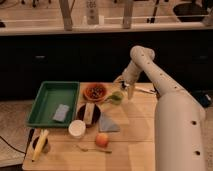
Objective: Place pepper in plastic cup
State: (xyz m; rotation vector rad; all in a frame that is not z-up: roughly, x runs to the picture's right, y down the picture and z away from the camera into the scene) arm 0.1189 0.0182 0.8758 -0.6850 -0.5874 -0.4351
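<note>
Gripper (128,93) right of centre, just beside pepper (116,97) | grip state: open | risk: nudging pepper off before grasp, missing plastic cup (76,128)

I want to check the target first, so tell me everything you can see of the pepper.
The pepper is small, green with a yellowish tinge. It lies on the wooden table near the far edge, right of the red bowl. The gripper hangs just right of it; there is no contact.
</note>
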